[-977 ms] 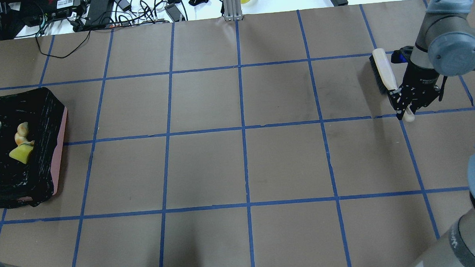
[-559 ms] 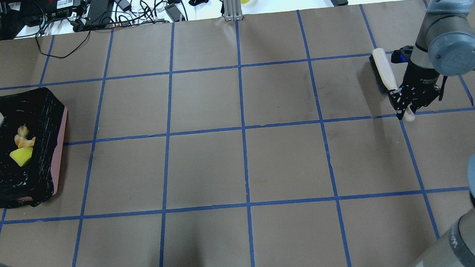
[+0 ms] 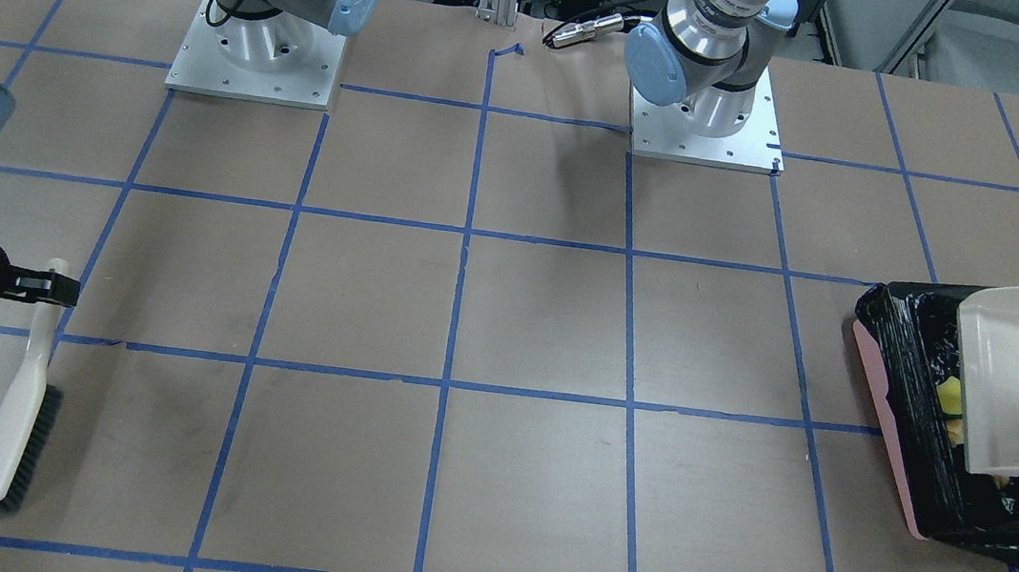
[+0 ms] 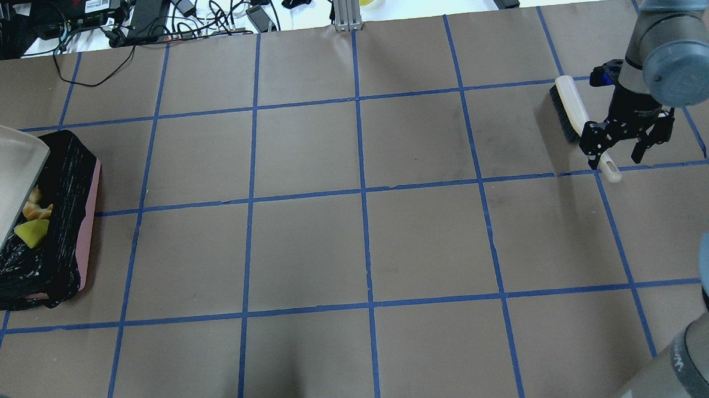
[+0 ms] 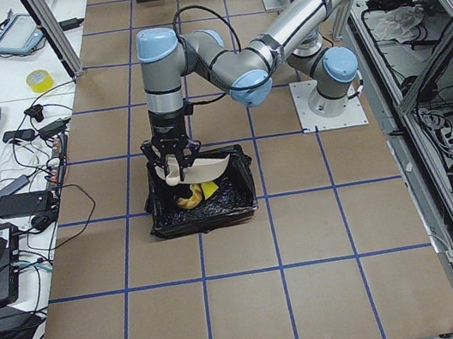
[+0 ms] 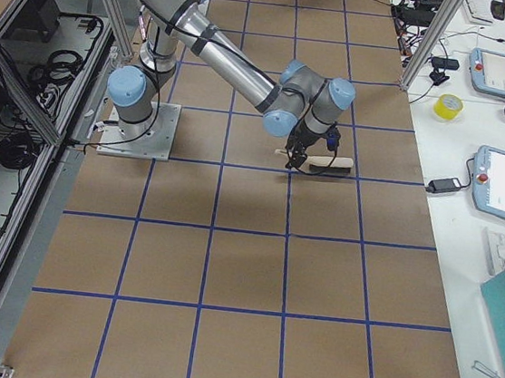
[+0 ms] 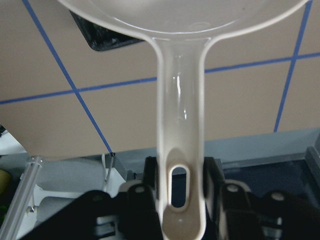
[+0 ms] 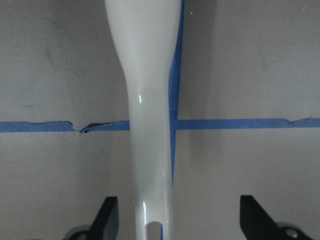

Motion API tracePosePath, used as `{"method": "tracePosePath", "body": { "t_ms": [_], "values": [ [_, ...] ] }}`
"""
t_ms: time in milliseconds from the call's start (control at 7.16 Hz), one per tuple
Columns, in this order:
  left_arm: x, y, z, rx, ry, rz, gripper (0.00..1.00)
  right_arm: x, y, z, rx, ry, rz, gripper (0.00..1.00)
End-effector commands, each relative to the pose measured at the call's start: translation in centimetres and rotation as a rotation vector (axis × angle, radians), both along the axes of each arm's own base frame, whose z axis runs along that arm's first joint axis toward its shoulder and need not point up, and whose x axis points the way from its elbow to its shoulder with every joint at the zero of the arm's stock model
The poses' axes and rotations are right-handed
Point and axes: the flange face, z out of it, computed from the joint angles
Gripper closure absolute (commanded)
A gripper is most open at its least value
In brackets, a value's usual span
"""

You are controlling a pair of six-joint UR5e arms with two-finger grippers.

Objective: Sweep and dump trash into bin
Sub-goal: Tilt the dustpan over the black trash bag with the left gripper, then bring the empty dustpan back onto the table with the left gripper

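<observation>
Two jaws of the left gripper [image 7: 181, 187] pinch the dustpan [image 7: 180, 115] by its handle. The pan hangs tilted just ahead of the gripper, over the bin [image 4: 90, 222]. Beneath the pan's lip the trash lies in the bin's black bag [image 4: 66, 175]: a yellow wedge [image 4: 31, 233] touching tan pieces [image 4: 36, 208]. The right gripper [image 4: 619, 151] is spread wide, straddling the handle of the brush [image 4: 569, 109] without touching it. The brush lies on the table [image 4: 416, 244], bristles at its far end.
</observation>
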Motion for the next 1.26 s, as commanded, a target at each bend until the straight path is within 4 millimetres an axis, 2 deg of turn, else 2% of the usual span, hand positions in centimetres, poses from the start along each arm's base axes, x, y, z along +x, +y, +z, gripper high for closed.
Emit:
{"method": "tracePosePath", "body": {
  "t_ms": [0, 140, 279, 419, 698, 838, 1117],
  "values": [
    [-2.4, -1.6, -1.2, -0.053, 0.241, 0.013, 1.00, -0.2, -0.8, 4.5, -0.070, 0.023, 0.001, 0.00],
    [-5.3, -3.6, -2.9, -0.069, 0.336, 0.029, 1.00, 0.4, -0.2, 7.3, -0.102, 0.030, 0.004, 0.00],
    [-7.5, -5.2, -5.1, -0.072, 0.444, 0.104, 1.00, 1.1, 0.2, 9.3, -0.129, 0.036, 0.012, 0.00],
    [-10.4, -7.6, -7.9, -0.059, 0.527, 0.106, 1.00, 2.0, 0.6, 10.8, -0.156, 0.042, 0.020, 0.00],
    [-18.6, -11.5, -13.6, 0.041, 0.566, 0.117, 1.00, 3.8, 0.5, 11.0, -0.159, 0.041, 0.044, 0.00],
    [-20.7, -12.5, -16.4, 0.079, 0.572, 0.140, 1.00, 4.0, 0.6, 10.9, -0.143, 0.035, 0.044, 0.00],
    [-23.5, -13.3, -20.1, 0.108, 0.503, 0.096, 1.00, 4.1, 0.7, 10.9, -0.143, 0.035, 0.046, 0.00]
  ]
}}
